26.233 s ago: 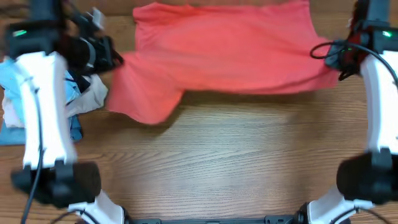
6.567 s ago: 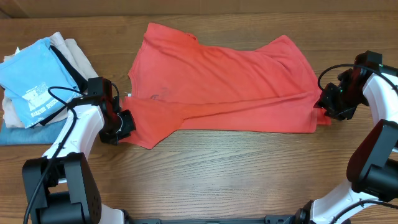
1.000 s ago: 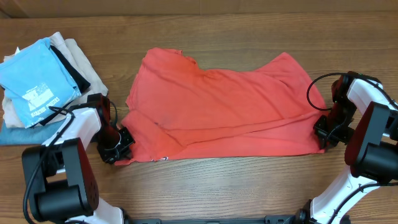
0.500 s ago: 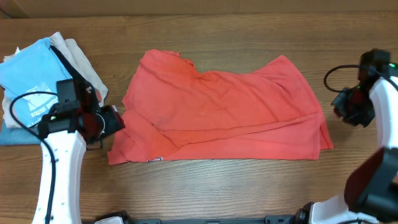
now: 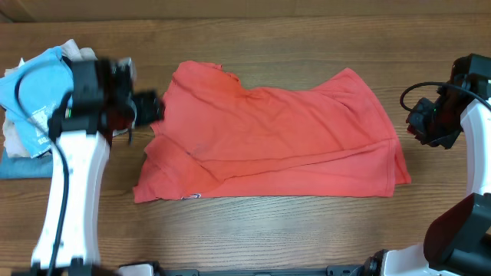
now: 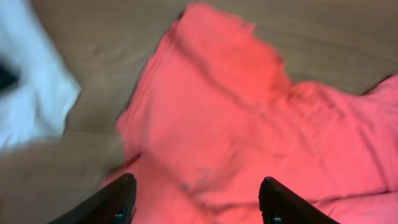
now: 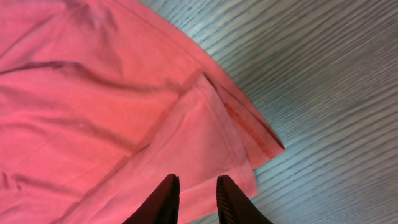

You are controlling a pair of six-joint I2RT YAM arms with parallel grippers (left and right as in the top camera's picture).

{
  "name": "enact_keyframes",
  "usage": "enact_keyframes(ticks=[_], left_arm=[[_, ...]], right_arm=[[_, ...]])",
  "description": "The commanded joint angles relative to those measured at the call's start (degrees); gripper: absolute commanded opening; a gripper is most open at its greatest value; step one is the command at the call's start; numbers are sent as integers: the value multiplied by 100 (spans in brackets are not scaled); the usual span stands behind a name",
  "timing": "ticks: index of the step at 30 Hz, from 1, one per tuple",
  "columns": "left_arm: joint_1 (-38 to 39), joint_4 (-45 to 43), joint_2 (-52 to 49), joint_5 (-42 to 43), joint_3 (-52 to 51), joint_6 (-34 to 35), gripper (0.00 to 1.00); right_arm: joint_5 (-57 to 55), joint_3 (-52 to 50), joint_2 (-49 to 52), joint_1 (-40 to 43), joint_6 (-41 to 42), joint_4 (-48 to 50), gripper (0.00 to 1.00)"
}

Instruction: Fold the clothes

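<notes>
Red T-shirt (image 5: 268,142) lay rumpled; left gripper (image 6: 198,190) at its ten o'clock, jaws wide; right gripper (image 7: 198,190) at three o'clock, jaws narrow; both empty.

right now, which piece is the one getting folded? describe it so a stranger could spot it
On the wooden table, look at the middle. The red T-shirt lies spread there, partly folded over itself. The other garments sit stacked at the left edge under a light blue shirt; this is the only red, unstacked piece.
</notes>
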State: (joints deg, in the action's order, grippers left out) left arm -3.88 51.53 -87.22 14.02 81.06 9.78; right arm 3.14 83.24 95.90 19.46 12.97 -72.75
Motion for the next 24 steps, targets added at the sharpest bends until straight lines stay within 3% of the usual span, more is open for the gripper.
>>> enact_keyframes(ticks=[1,12,24], left_arm=[[94,251,-1029,234,1178,-431,68],[92,778,-4444,1123,4649,-557,68],[96,151,-5880,1279,5125,-505,64]], right_arm=[[173,83,-48,20,-125,4,24],[219,83,-48,20,-122,7,24],[214,83,-48,17,-122,26,25]])
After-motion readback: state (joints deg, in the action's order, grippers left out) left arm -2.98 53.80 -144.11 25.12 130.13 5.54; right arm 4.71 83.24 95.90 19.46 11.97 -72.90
